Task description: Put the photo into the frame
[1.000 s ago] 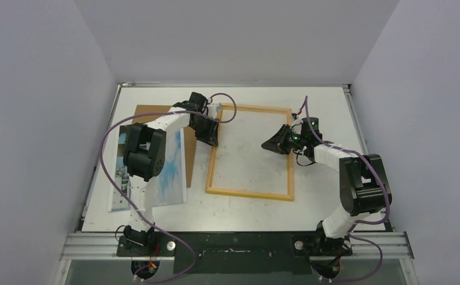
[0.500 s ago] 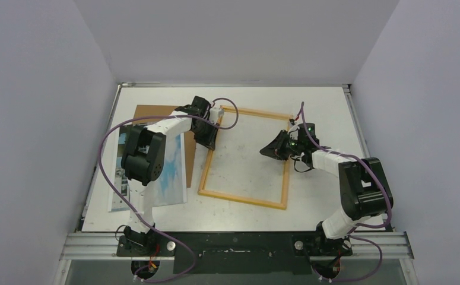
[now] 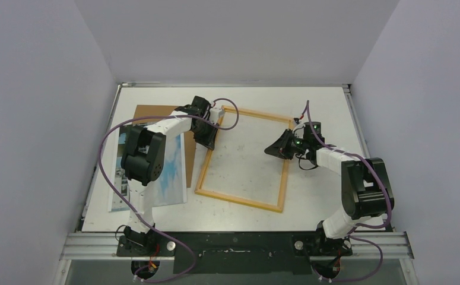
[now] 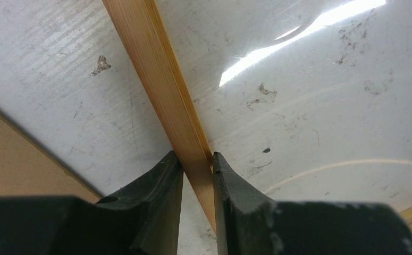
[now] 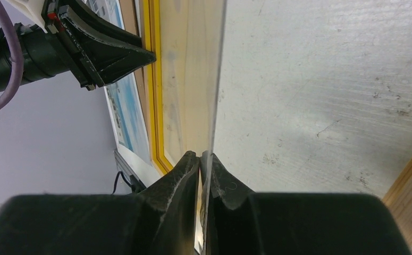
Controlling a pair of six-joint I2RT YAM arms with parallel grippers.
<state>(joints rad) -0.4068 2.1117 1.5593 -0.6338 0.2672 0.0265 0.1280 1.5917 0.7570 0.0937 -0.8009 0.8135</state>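
The frame (image 3: 239, 199) lies skewed on the table with its pale wood back up. My left gripper (image 3: 208, 140) is shut on the frame's left rail (image 4: 161, 69), which runs between its fingertips (image 4: 197, 159). My right gripper (image 3: 270, 149) is inside the frame near the right rail. It is shut (image 5: 201, 155) on the edge of a thin clear sheet (image 5: 214, 79). The frame's left rail (image 5: 154, 79) shows beyond that sheet. The photo (image 3: 173, 172) lies face up at the left, partly under my left arm.
A brown backing panel (image 3: 150, 113) lies under the photo's far end at the back left. Grey walls close in three sides. The metal rail (image 3: 233, 243) with the arm bases runs along the near edge.
The frame's near end has swung to the left, so it now lies more skewed. My right gripper has shifted slightly with it. The left jaws have closed a little on the rail.
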